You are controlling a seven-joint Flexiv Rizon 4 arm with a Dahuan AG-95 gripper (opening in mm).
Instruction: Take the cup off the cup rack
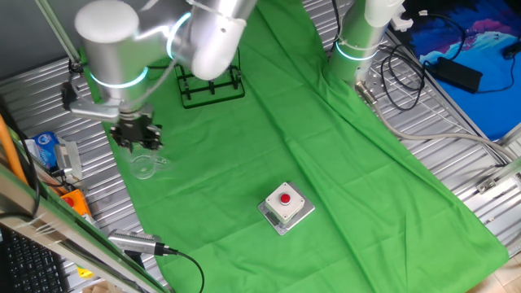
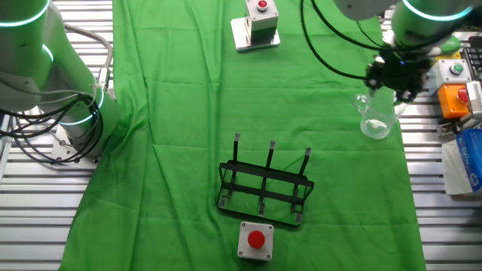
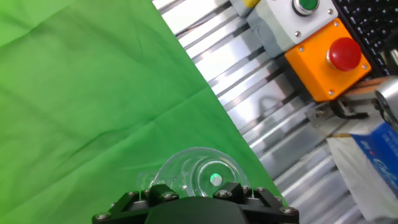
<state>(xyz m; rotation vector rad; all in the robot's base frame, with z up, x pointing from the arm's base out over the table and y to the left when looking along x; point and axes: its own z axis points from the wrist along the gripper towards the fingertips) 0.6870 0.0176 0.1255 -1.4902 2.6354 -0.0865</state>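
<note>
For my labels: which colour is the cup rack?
Black; the cup rack shows best in the other fixed view.

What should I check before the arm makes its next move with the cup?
1. Cup off the rack: ok, it is well away from the rack, near the cloth's edge.
2. Rack pegs free: ok, nothing hangs on them.
3. Gripper over the cup: ok, it sits directly above it in both fixed views.
4. Fingers open or shut: open, about halfway.
5. Cup resting on the cloth: cannot tell, no view settles it.
6. Clearance from the orange box beside the cloth: ok, it stands apart on the metal table.
</note>
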